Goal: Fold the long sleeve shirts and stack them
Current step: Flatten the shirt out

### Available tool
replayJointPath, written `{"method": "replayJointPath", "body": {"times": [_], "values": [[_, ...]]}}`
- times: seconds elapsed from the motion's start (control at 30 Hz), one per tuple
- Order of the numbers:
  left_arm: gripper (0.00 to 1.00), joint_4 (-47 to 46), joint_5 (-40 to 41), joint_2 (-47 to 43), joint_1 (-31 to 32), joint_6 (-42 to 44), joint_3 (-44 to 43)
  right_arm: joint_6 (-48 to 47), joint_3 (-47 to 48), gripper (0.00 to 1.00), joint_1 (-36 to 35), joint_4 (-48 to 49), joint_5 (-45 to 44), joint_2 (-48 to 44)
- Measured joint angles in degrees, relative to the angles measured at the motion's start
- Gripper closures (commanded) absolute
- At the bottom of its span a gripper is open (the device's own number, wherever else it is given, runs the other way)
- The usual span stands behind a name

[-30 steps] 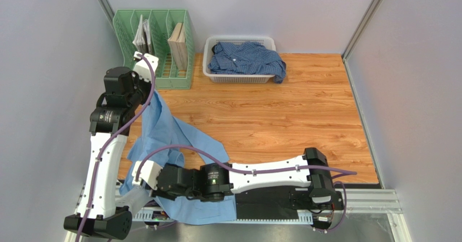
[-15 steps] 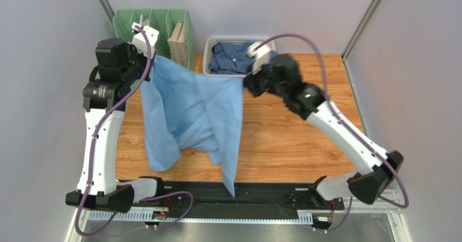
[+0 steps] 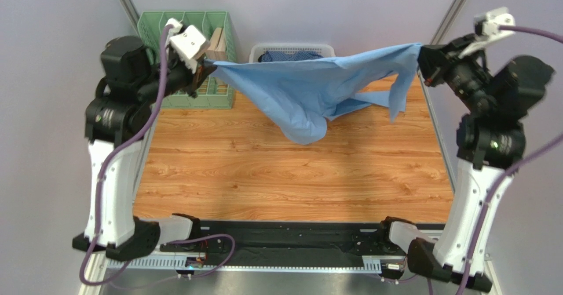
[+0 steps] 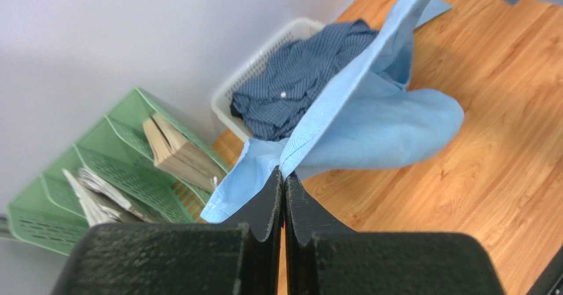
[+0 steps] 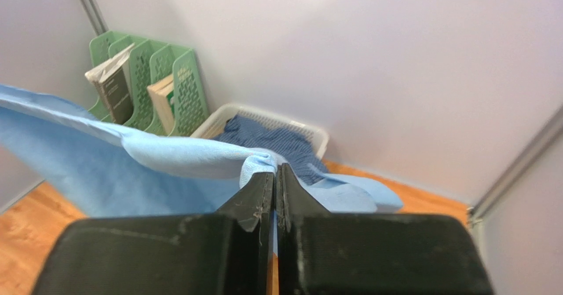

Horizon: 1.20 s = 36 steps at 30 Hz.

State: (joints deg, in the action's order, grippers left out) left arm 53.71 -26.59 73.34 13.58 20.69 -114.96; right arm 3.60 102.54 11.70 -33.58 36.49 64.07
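I am starting with the two wrist views. The left end effector (image 4: 284,174) is pressing its black, rough-textured jaws fully together on a stitched edge of the light-blue shirt (image 4: 390,117). The right end effector (image 5: 275,170) is pinching another edge of the same shirt in the same way. The thin, smooth cloth is hanging in the air over the wood-grain bench (image 3: 297,170).

The top camera is showing what the wrist views are not. The shirt is stretching left to right between the two raised arms, with its long axis across the bench. Its middle is sagging in a rounded pouch, and a loose end is dangling near the right arm.

Farther back, the dark checked shirt (image 4: 297,84) is lying crumpled in the white slotted basket (image 4: 261,61). In the top view the stretched cloth is hiding most of it. Left of the basket, the green slotted file rack (image 4: 106,143) is holding books and papers.
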Motion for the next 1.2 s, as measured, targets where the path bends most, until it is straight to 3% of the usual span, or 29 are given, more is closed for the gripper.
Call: {"method": "replayJointPath", "body": {"times": [0.07, 0.23, 0.37, 0.47, 0.6, 0.73, 0.9, 0.93, 0.97, 1.0, 1.03, 1.13, 1.2], "values": [[1.0, 0.28, -2.12, -7.17, -0.22, 0.5, 3.34, -0.55, 0.57, 1.0, 3.39, -0.83, 1.97, -5.51], [1.0, 0.48, -6.67, -24.55, -0.17, 1.49, 6.51, -1.49, 7.32, 1.0, 4.09, -0.94, 1.2, -17.75], [1.0, -0.04, -8.35, -27.98, -0.13, 1.03, 2.29, -1.49, 16.44, 1.0, 4.13, 4.2, -1.29, -18.93], [1.0, 0.37, -5.88, -24.72, -0.09, -0.09, 2.14, -1.49, 17.49, 1.0, 4.09, 6.86, -1.86, -16.96], [1.0, -0.24, 1.97, -13.81, -0.11, -0.98, 4.11, -1.09, 15.15, 1.0, 3.98, 10.58, 0.94, -7.82], [1.0, -4.87, 7.89, -2.32, -0.09, -0.66, 16.79, -1.88, 4.74, 1.0, -1.7, 10.84, 2.64, 4.17], [1.0, -8.72, 13.11, 8.04, -1.42, 0.68, 33.68, -6.75, -13.97, 1.0, -11.21, 9.03, -2.95, 16.85], [0.97, -9.25, 13.79, 9.27, -1.77, 0.87, 36.02, -7.69, -16.46, 0.93, -12.7, 8.02, -3.91, 18.86], [0.86, -9.46, 14.27, 10.14, -2.1, 1.05, 37.35, -8.81, -18.18, 0.83, -14.38, 6.64, -4.96, 21.09], [0.66, -9.92, 14.86, 11.04, -2.34, 1.4, 38.27, -9.88, -18.45, 0.74, -15.39, 5.55, -5.73, 22.64], [0.6, -10.73, 15.61, 11.89, -2.45, 1.86, 38.69, -11.17, -18.29, 0.49, -16.41, 4.94, -6.67, 24.44], [0.5, -13.22, 18.12, 14.8, -2.67, 2.78, 38.4, -14.88, -13.0, 0.15, -17.9, 0.48, -10.23, 29.46], [0.41, -13.25, 18.71, 16.76, -3.21, 2.82, 37.29, -17.31, -7.32, 0.08, -17.27, -2.78, -11.76, 32.46]]}}
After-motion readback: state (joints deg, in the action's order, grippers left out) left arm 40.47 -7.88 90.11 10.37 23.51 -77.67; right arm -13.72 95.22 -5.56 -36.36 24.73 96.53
